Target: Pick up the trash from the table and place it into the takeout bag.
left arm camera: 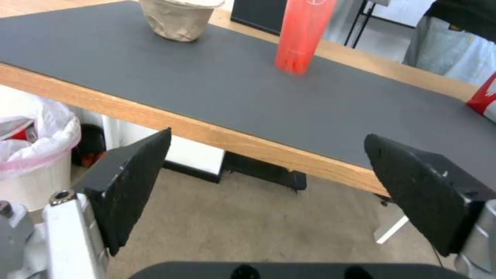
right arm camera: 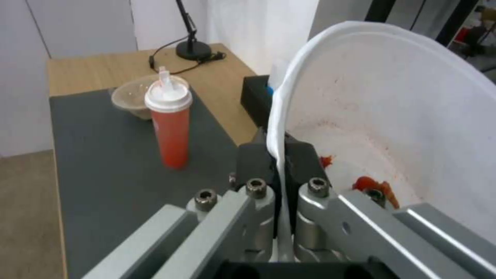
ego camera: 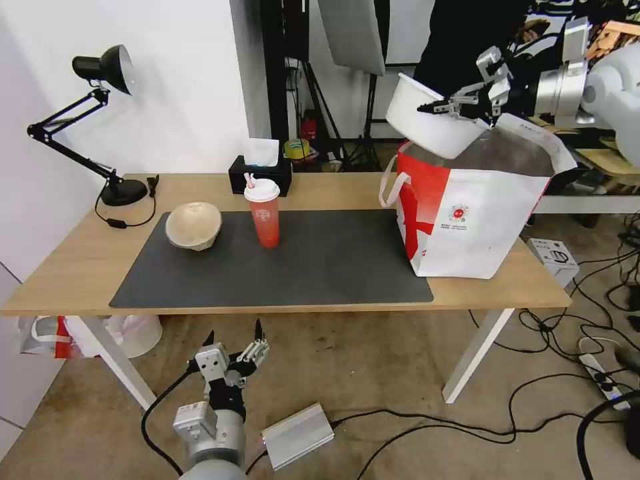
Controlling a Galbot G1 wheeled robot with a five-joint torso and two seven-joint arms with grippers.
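My right gripper is shut on the rim of the large white plastic bowl, holding it tilted in the air above the open top of the takeout bag. In the right wrist view the bowl shows red food bits inside, its rim pinched between the fingers. The beige pulp bowl and the red drink cup with white lid and straw stand on the dark mat of the table. My left gripper is open in front of the table's front edge, nothing between its fingers.
A black tissue box stands behind the cup, and a black desk lamp at the table's back left. A white bin with a liner sits under the table's left end. Cables and a power strip lie on the floor at right.
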